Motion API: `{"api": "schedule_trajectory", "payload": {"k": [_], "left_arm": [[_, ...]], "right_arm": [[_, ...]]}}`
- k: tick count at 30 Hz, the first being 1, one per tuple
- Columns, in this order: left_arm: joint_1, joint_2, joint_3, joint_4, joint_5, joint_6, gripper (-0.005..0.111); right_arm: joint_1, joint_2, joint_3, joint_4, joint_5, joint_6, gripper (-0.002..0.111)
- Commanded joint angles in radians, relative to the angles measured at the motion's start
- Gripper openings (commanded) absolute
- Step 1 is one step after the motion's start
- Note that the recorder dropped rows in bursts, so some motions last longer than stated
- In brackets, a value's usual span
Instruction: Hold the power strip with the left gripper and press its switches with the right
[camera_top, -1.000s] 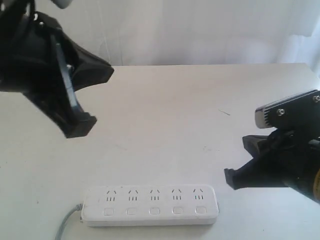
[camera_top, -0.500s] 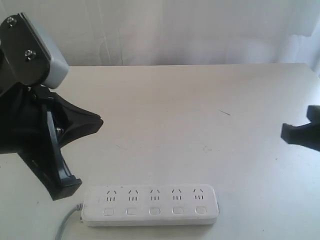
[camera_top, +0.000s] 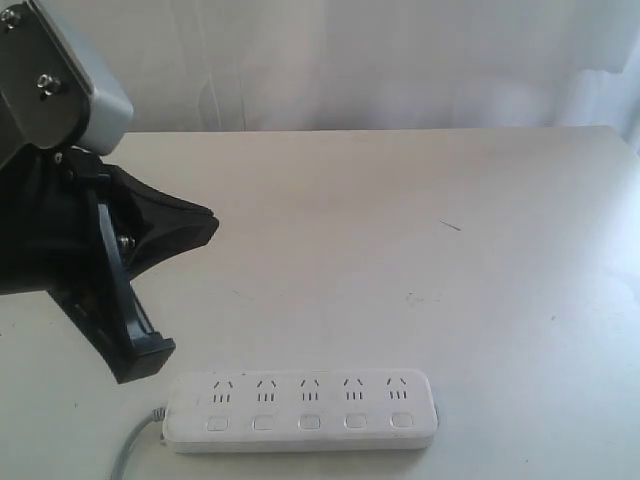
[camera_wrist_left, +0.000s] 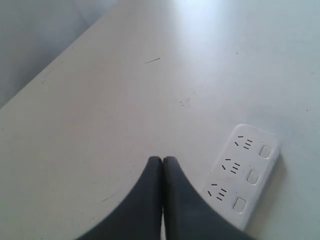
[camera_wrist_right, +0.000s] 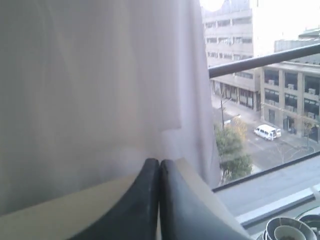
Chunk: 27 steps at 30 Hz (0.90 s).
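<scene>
The white power strip (camera_top: 300, 410) lies flat near the table's front edge, with its grey cord (camera_top: 128, 452) leaving its left end. Its switches (camera_top: 309, 422) run in a row below the sockets. My left gripper (camera_top: 148, 358) hangs shut and empty high above and left of the strip's left end, apart from it. The left wrist view shows the same shut left gripper (camera_wrist_left: 162, 160) beside the power strip (camera_wrist_left: 247, 175) and three switches (camera_wrist_left: 252, 176). My right gripper (camera_wrist_right: 159, 162) is out of the exterior view. It is shut, holds nothing and faces the curtain.
The pale table (camera_top: 420, 250) stretches back to a white curtain (camera_top: 400, 60). In the right wrist view the table corner (camera_wrist_right: 200, 192) sits by a window (camera_wrist_right: 260, 100), with stacked bowls (camera_wrist_right: 290, 230) on the sill below.
The right gripper has drawn off to the right and left the exterior view. The left arm has come down a little but is still high above the table.
</scene>
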Motion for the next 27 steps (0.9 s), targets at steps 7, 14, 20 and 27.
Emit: {"api": "schedule_trajectory", "payload": {"k": [7,14,20,27], "left_arm": [[-0.004,-0.010,0.004,-0.007,0.003,0.021,0.000],[-0.004,-0.012,0.004,-0.013,0.030,0.024,0.000],[-0.004,-0.016,0.004,-0.013,0.049,0.024,0.000],[-0.004,-0.016,0.004,-0.013,0.043,0.024,0.000]], "right_arm": [[-0.040,-0.296,0.009,-0.002,0.017,0.004,0.000],[-0.040,-0.354,0.009,0.057,0.002,0.044,0.000],[-0.040,-0.354,0.009,0.198,-0.093,0.108,0.000],[-0.092,-0.354,0.009,0.198,-0.305,0.108,0.000]]}}
